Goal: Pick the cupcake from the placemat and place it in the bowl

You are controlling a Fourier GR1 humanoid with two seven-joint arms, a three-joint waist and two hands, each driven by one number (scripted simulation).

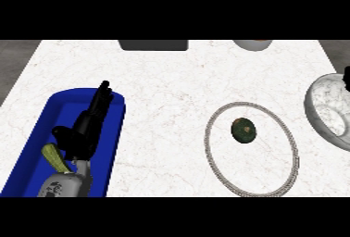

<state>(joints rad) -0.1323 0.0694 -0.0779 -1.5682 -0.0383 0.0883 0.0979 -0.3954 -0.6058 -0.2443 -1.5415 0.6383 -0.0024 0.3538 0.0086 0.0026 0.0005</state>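
The cupcake (244, 130), dark green with a brown middle, sits on the round placemat (217, 119), a white mat with a grey rope rim, slightly above its centre. The marbled white bowl (318, 110) stands at the right edge, partly cut off by the view. My left hand (85, 127) is over the blue tray at the left, fingers straight and pointing away from me, far from the cupcake and holding nothing. Only a black sliver of my right hand (346, 77) shows at the right edge, above the bowl.
A long blue tray (41, 120) lies at the left with a yellow-green item (51, 155) in it, beside my left forearm. At the back edge are a dark grey block (153, 44) and a pale cup (253, 44).
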